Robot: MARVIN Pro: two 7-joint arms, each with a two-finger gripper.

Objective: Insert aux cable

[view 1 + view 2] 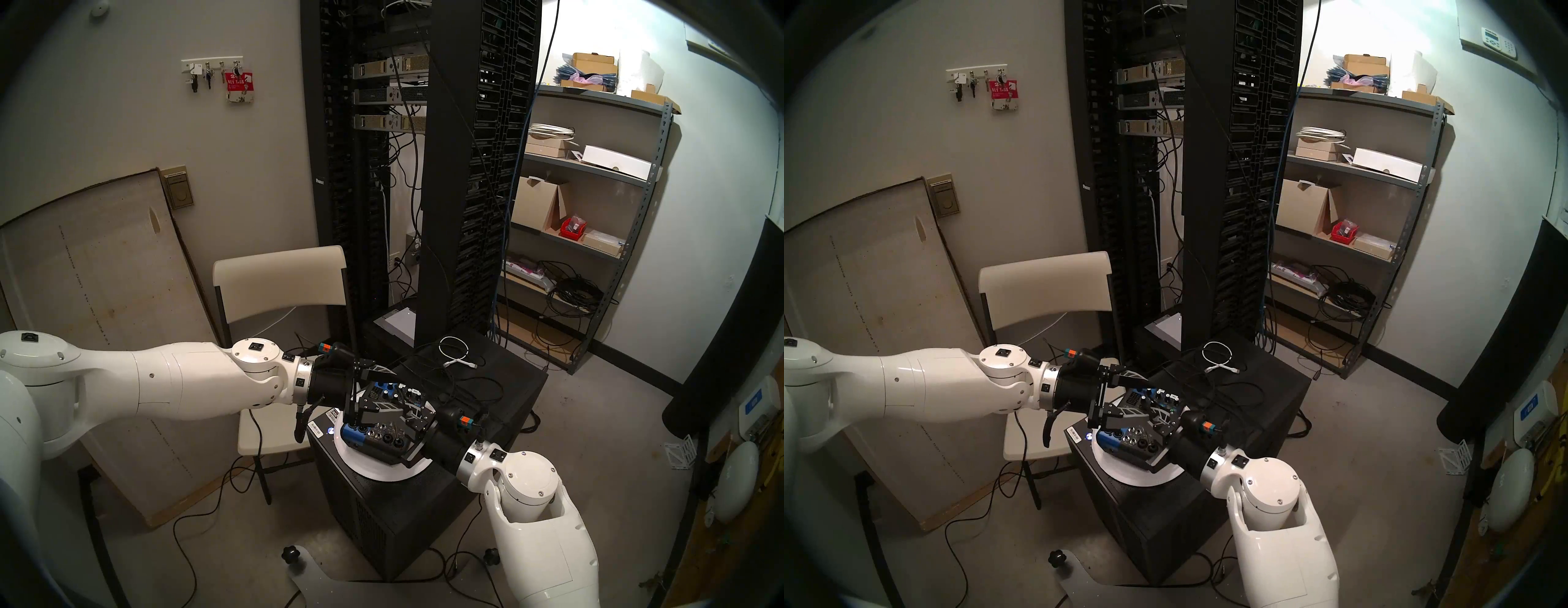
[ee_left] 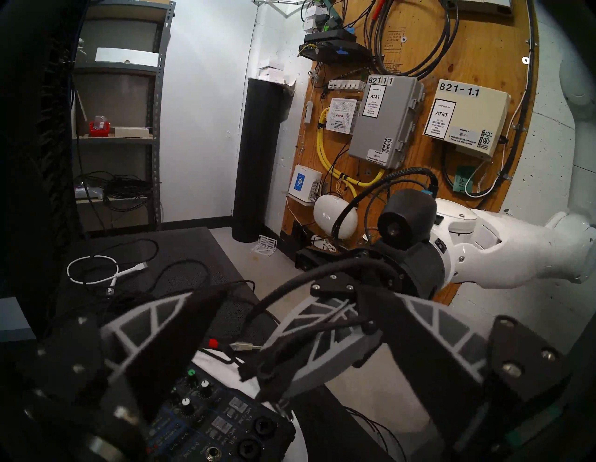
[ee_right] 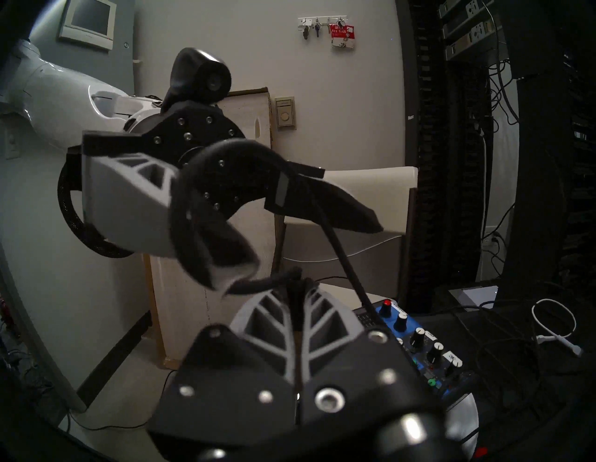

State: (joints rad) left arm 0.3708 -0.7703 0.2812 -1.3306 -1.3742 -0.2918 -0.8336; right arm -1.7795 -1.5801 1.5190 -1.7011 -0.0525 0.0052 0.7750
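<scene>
Here the aux cable (image 3: 346, 271) is seen pinched in the right claw (image 3: 298, 284), whose fingers are pressed together on it; the plug cannot be made out. The left claw (image 2: 206, 335) is spread, holding nothing, just opposite. The audio mixer (image 1: 382, 429) lies directly below both — its jacks face upward, nearer the right claw.
</scene>
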